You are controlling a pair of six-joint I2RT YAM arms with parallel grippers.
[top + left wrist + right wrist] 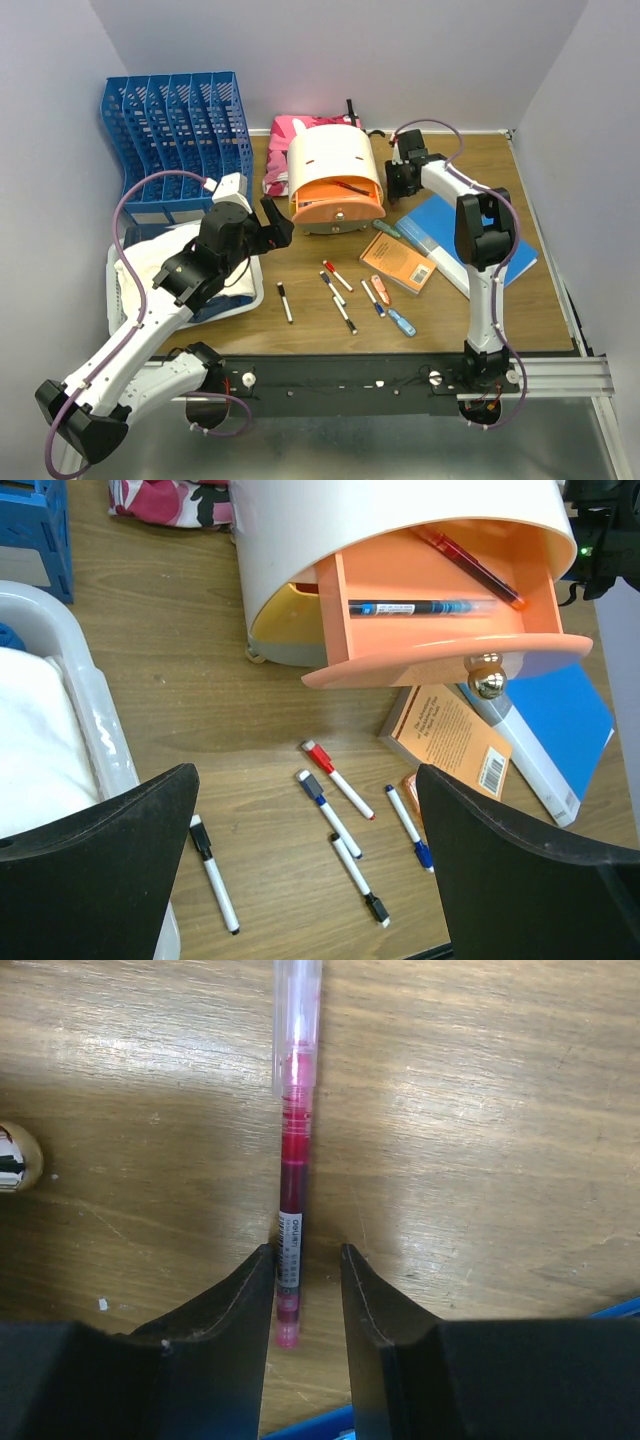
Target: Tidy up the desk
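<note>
right gripper (307,1260): jaws narrowly parted, nothing clamped. the red gel pen (292,1180) lies on the desk (480,1110) with its rear end between the fingertips, against one of them, and its long axis straight ahead of the claw. closing should pinch across the barrel. a blue book (612,1312) edges in behind; bare wood lies ahead. left gripper (305,800): wide open, empty, far from the pen, facing the orange drawer (440,630).
</note>
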